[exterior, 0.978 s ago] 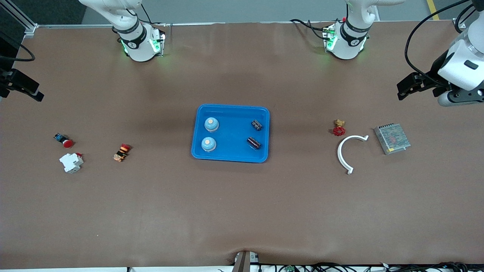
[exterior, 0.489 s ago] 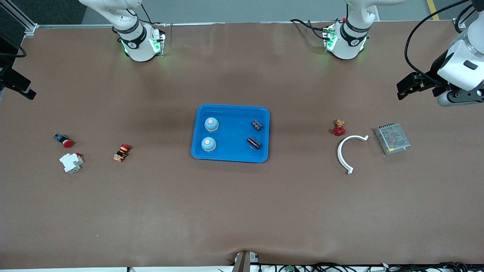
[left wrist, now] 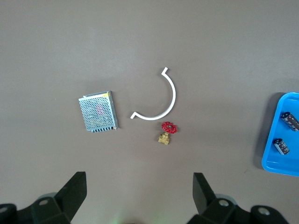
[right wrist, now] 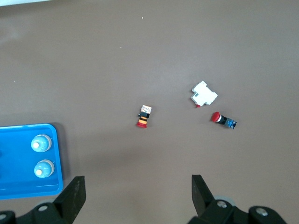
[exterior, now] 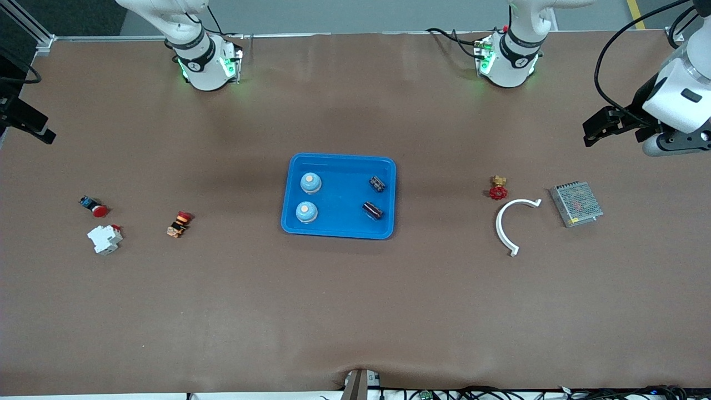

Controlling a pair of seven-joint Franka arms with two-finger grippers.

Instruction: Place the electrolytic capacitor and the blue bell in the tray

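— Looks finished to me. The tray (exterior: 339, 195) sits mid-frame in the front view, both blue bells (exterior: 310, 182) in its end toward the right arm, both capacitors (exterior: 377, 183) in its other end.

— And the arms?

— Left gripper (left wrist: 139, 196) hangs over the table at the middle right edge of the frame, fingers spread, holding nothing. Right gripper (right wrist: 138, 196) is at the middle left edge, also spread and empty.

— Any risk?

— Only a needless reach, I'd guess. An arm dipping could knock the red valve (exterior: 498, 189), the white curved piece (exterior: 504, 239) or the metal box (exterior: 576, 204), or shove the tray so the bells tip.
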